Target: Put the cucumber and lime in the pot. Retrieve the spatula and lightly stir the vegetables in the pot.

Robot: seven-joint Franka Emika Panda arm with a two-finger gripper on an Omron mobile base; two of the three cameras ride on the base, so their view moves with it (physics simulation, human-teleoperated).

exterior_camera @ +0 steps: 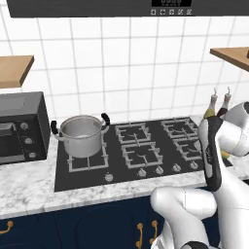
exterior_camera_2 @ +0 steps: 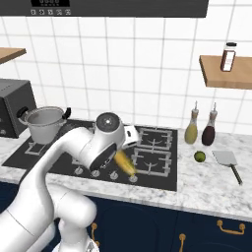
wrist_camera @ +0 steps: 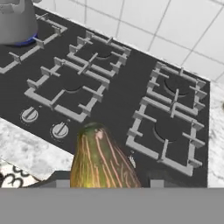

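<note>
Left base view: the pot (exterior_camera: 81, 134) stood on the left burner of the stove (exterior_camera: 146, 151), its two black handles lying left-front to right-rear, beside the black toaster oven (exterior_camera: 22, 127). The arm's white links covered the counter's right end; the tops of two bottles (exterior_camera: 217, 104) showed behind them.

Right base view: the gripper (exterior_camera_2: 123, 162) hung over the stove's front edge near the knobs, closed on the cucumber (exterior_camera_2: 124, 163), whose long axis slanted downward and to the right. On the marble counter (exterior_camera_2: 206, 182) to the right lay the lime (exterior_camera_2: 200, 156), just beside the spatula (exterior_camera_2: 228, 162) and in front of the bottles. The burners between gripper and pot were bare.

Hand view: the cucumber filled the lower centre, its tapered tip pointing away from the camera over the stove's front rim. The pot sat at the upper left corner, well apart from the cucumber.
</note>
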